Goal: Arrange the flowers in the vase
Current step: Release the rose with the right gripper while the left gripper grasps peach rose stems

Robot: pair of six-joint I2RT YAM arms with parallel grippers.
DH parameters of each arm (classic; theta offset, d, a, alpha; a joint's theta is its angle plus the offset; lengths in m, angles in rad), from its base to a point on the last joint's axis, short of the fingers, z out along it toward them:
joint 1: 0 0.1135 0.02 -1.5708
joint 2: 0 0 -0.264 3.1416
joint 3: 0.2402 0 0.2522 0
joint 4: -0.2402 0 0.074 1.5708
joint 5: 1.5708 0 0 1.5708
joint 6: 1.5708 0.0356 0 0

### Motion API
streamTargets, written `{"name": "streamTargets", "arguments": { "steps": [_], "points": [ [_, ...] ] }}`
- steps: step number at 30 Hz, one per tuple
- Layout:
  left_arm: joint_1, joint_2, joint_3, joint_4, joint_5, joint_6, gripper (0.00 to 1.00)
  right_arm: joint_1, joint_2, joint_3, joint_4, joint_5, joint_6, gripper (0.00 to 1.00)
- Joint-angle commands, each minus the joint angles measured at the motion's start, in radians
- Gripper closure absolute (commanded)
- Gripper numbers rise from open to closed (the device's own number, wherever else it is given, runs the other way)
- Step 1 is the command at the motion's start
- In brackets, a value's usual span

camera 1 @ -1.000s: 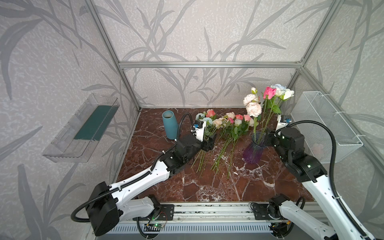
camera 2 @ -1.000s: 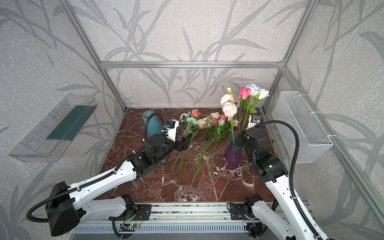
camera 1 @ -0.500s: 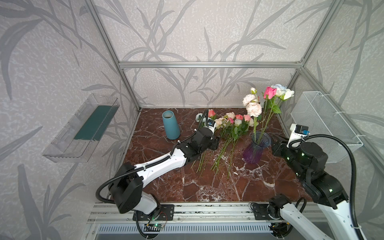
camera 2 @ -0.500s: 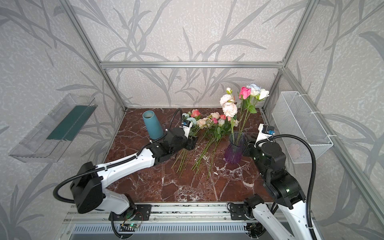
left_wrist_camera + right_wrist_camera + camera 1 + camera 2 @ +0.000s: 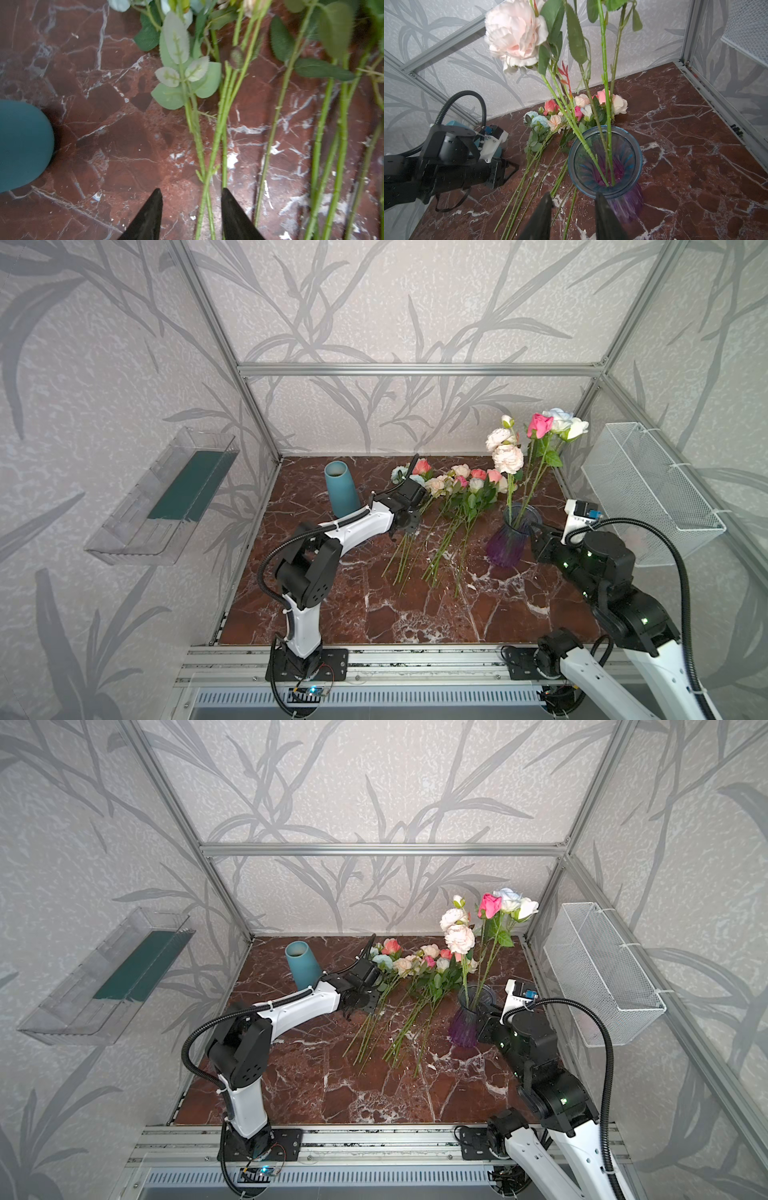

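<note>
Red-brown marble worktop (image 5: 374, 614): flowers (image 5: 469, 497) lie fanned across its back middle, more stand in the purple glass vase (image 5: 505, 543) near its right edge. Left gripper (image 5: 190, 190), jaws apart, straddles lying stems (image 5: 216, 135); right gripper (image 5: 573, 194) hovers parted, empty, beside the vase.

Glossy marble-look tabletop (image 5: 374, 614), ribbed translucent glass vase (image 5: 509, 543), matt teal cylinder (image 5: 340, 493), wire-mesh basket (image 5: 648, 489)

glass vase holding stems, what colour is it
Glass vase: blue rim fading to purple base, clearest in the right wrist view.
</note>
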Motion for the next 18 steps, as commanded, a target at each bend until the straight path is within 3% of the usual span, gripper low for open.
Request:
{"name": "streamTargets", "arguments": {
  "steps": [1,4,9,18],
  "points": [
    [-0.006,0.037,0.031,-0.153,0.118,0.037,0.57,-0.001,0.006,-0.005,0.059,-0.031,0.011,0.64],
    [0.0,0.008,-0.044,-0.099,0.146,0.026,0.59,-0.002,0.013,-0.013,0.08,-0.042,0.011,0.64],
    [0.023,0.027,-0.02,-0.142,0.099,0.022,0.68,-0.001,0.028,-0.024,0.102,-0.055,0.011,0.64],
    [0.039,0.006,-0.073,-0.149,0.187,0.026,0.69,-0.002,0.036,-0.02,0.113,-0.061,-0.001,0.64]
  ]
}}
